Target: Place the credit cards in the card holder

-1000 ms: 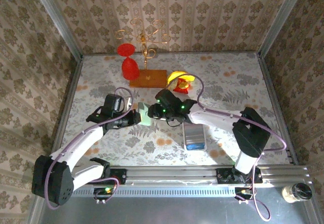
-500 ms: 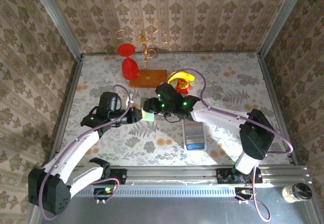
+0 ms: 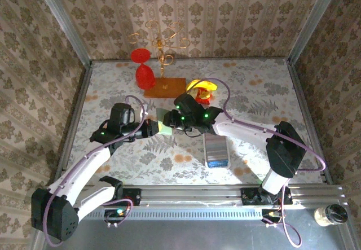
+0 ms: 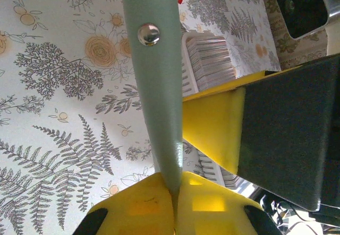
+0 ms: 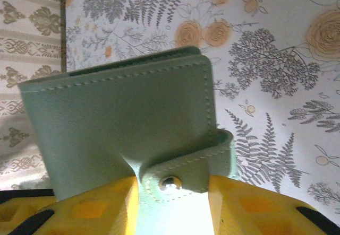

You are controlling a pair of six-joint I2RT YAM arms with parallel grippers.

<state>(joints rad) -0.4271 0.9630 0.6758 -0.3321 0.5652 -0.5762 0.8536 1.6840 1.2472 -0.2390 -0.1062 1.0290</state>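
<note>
**Just beyond the white tray [image 3: 205,151]: card holder held up, right gripper at its snap tab**

At the tray's near end there's a blue strip [image 3: 217,163], probably one of the credit cards. The grey-striped fill behind it could be more cards, can't tell. The right arm is the closer one to the tray.

Past the tray's far-left corner is the card holder [image 3: 162,127], sage green, on edge and apparently lifted off the table. The left gripper [image 4: 172,184] is clamped tight on one edge, and the holder points straight out from its fingers.

The right gripper [image 5: 172,192] meets it from the tray side, fingers part-way apart with the snap tab [image 5: 186,168] between them. One yellow pad [image 4: 212,123] touches the holder's face. Can't tell whether it's pinching the tab.

The tab is snapped shut, so the holder reads as closed. The next move likely hinges on this: the tab is in line with the right fingers, its strap running across their gap.

Farther past the tray are a banana [image 3: 201,85] and a red goblet [image 3: 144,69].
</note>
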